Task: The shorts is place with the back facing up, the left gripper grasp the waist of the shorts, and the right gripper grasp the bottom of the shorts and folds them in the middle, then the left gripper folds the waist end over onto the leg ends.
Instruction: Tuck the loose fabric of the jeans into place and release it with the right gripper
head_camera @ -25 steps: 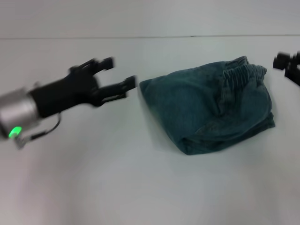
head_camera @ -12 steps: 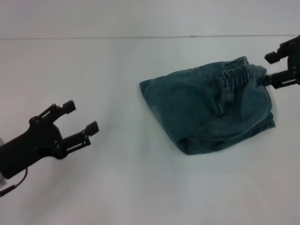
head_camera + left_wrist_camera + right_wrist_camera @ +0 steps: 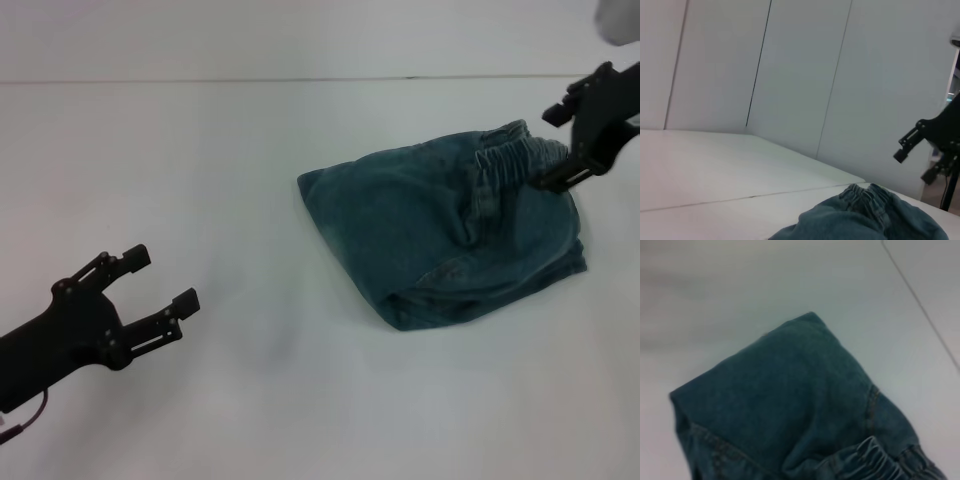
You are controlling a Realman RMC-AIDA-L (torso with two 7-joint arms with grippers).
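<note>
Since a moment ago, left gripper [image 3: 158, 279] has dropped lower, jaws spread, holding nothing; right gripper [image 3: 558, 143] hangs open by the waist of the shorts [image 3: 510, 157]. Left wrist view: the shorts [image 3: 865, 220] lie folded on the table [image 3: 715, 165]. Right wrist view: denim and bare white table.

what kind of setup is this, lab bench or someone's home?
Likely a lab test bench: bare white table, plain white panel wall, one pair of folded denim shorts between the left gripper and right gripper.
</note>
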